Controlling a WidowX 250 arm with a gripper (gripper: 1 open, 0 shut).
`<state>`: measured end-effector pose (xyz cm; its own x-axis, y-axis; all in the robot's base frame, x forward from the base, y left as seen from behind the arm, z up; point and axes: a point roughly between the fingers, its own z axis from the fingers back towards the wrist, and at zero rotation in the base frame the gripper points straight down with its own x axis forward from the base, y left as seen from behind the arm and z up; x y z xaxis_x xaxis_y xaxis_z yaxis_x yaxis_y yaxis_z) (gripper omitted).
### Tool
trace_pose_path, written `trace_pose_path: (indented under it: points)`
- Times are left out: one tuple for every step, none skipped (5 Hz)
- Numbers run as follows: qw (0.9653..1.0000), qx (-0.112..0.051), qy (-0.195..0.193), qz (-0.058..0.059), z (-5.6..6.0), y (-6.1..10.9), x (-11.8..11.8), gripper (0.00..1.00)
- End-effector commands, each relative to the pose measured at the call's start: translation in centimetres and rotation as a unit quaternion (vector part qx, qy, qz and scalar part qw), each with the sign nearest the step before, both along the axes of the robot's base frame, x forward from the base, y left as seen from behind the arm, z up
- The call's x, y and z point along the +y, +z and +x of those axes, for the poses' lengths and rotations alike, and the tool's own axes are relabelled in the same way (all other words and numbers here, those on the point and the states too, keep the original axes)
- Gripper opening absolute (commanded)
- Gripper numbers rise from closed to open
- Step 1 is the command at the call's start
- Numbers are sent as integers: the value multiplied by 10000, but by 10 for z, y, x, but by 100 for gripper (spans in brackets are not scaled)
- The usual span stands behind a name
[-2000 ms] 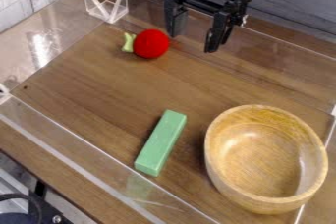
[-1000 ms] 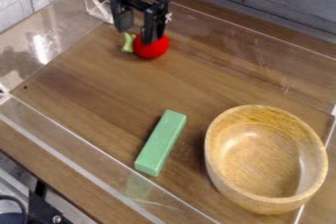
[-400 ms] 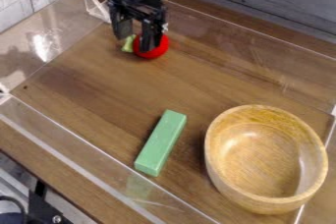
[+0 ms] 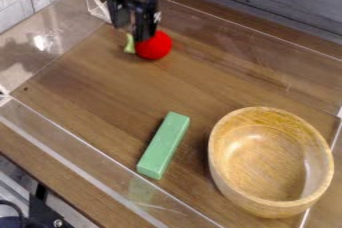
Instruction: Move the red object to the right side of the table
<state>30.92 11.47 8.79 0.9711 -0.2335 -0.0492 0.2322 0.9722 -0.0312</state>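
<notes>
The red object [image 4: 155, 44], a small round toy fruit with a green leafy end on its left, lies at the back left of the brown wood-grain table [image 4: 94, 102]. My black gripper [image 4: 138, 28] points straight down just behind and slightly left of it. Its fingers [image 4: 151, 26] stand open with nothing between them, and their tips overlap the fruit's upper left edge in this view. Whether they touch the fruit I cannot tell.
A green rectangular block [image 4: 163, 144] lies near the front middle. A round light wooden bowl [image 4: 271, 160] sits at the front right. Low clear acrylic walls [image 4: 60, 162] border the tabletop, and a folded clear piece [image 4: 107, 4] stands at the back left corner.
The gripper came from the back middle leftwards to the red fruit and sank toward it, staying open. The fruit, block and bowl have not moved.
</notes>
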Motion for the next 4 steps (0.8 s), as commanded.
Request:
trace_pose_path:
  points:
    - [9991,-287,-291,90,2,8,-3,100]
    - [9979,-357,-540,101,1,1,-8,100]
    - [9982,-482,-351,82,4,-11,-3,100]
    - [9983,-562,-147,88,7,-23,4,100]
